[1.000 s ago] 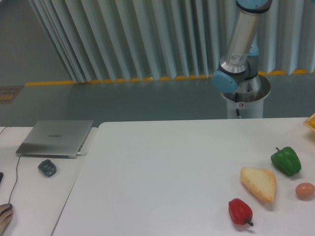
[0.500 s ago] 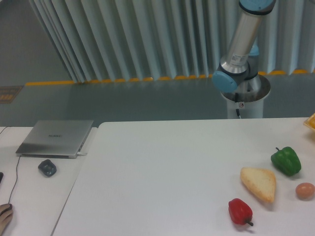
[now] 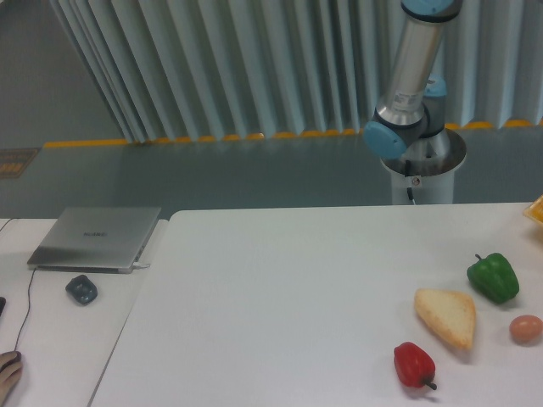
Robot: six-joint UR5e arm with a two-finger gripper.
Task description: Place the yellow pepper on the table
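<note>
**Yellow pepper at the frame edge, arm leaning left**

Beyond the frame's right edge, the jaws are out of sight, so whether they are apart, together or clamped on anything cannot be told. Only the arm's silver link and blue joint (image 3: pixel 399 127) show, rising from the grey pedestal (image 3: pixel 422 170) behind the table (image 3: pixel 280 288). Against 0.5 s ago the upper link has tipped slightly to the picture's left, while nothing on the table has shifted.

A sliver of yellow-orange, the yellow pepper (image 3: pixel 536 209), sits at the far right edge of the view, mostly cut off; whether it rests on the table or on something else cannot be told. Nearby lie a green pepper (image 3: pixel 493 277), a wedge of bread (image 3: pixel 446 316), a brown egg (image 3: pixel 526 328) and a red pepper (image 3: pixel 414 365). On the adjoining desk are a grey laptop (image 3: pixel 96 238) and a dark mouse (image 3: pixel 81 289).

My reading: the arm is repositioning, with the placing not yet visibly done.
</note>
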